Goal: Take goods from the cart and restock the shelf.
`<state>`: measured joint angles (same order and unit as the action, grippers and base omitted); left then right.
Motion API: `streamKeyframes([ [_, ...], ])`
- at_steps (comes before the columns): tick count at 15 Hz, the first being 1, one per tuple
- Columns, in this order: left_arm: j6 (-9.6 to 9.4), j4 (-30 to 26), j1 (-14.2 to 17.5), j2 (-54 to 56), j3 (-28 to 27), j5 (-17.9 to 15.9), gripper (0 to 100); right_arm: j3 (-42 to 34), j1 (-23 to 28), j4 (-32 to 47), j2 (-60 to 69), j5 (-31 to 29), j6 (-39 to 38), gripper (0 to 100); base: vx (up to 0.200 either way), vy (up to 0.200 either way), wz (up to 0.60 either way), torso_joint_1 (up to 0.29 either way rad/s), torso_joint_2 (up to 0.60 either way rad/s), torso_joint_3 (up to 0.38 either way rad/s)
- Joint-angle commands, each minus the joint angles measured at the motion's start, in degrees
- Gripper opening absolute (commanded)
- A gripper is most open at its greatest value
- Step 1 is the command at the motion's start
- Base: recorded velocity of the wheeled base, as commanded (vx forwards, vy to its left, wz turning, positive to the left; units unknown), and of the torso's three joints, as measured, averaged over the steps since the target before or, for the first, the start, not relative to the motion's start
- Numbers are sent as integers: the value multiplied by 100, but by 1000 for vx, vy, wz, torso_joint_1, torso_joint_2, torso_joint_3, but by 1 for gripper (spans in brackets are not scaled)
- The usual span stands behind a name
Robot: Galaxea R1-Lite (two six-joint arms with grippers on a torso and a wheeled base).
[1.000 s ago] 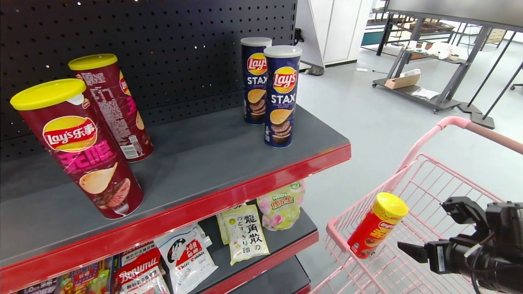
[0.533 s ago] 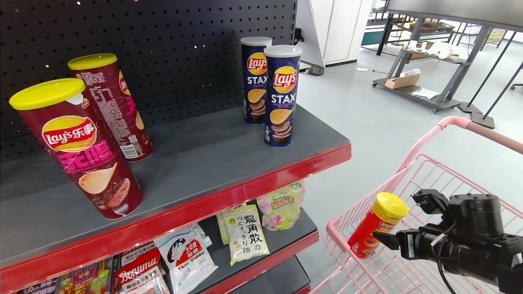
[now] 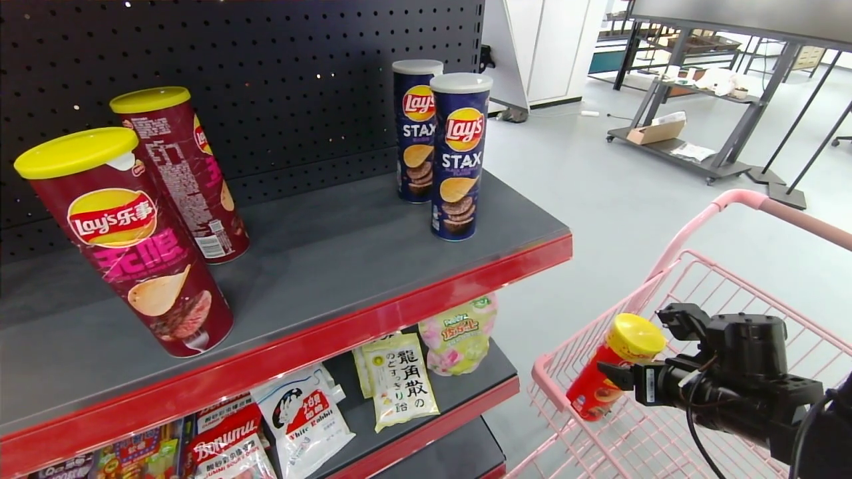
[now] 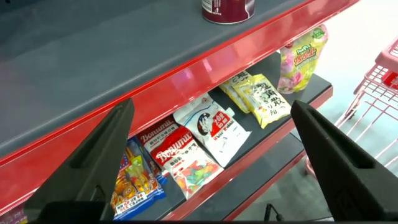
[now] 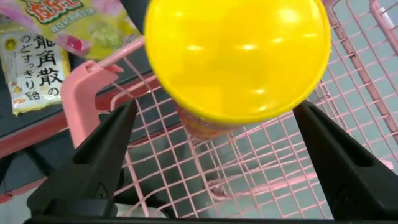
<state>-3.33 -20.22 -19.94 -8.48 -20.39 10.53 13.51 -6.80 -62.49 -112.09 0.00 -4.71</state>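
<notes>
- Progress, as I judge it: the top shelf (image 3: 346, 256) already carries four upright cans, and at least one is left to move. That red can (image 3: 586, 394) with a yellow lid is not gripped yet, so the pick-up, the carry and the placing all remain.
- The right gripper (image 3: 632, 340) is spread wide and holds nothing. The red can's lid end sits between its two fingers, straight ahead of the palm. I cannot tell whether either finger touches it.
- The left gripper (image 4: 211, 104) is also wide open and empty. It faces the red front edge of the shelf, with the lower shelf's snack bags (image 4: 208, 127) beyond and below its fingertips.
- Cart (image 3: 739, 196): a pink wire basket under and around the right gripper. The red can leans in its near corner, lid up and tilted toward the gripper. No other goods show in the visible part of the basket.
- Top shelf, well off to the right gripper's left and higher: two maroon cans (image 3: 126, 239) with yellow lids at the far end, and two blue cans (image 3: 459, 166) nearer, one just behind the other. Bare board lies between the pairs, enough room for the red can, I would say.
</notes>
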Motion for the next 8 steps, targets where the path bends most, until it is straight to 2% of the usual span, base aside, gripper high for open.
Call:
streamKeyframes([
  [1, -1, 1, -1, -13, 0, 1, 100, 126, 39, -18, -252, 9, -13, 100, 0, 0, 0, 0, 0, 0],
  [8, -1, 1, -1, -22, -8, 1, 100, 600, 65, -26, -612, 9, -30, 100, 0, 0, 0, 0, 0, 0],
])
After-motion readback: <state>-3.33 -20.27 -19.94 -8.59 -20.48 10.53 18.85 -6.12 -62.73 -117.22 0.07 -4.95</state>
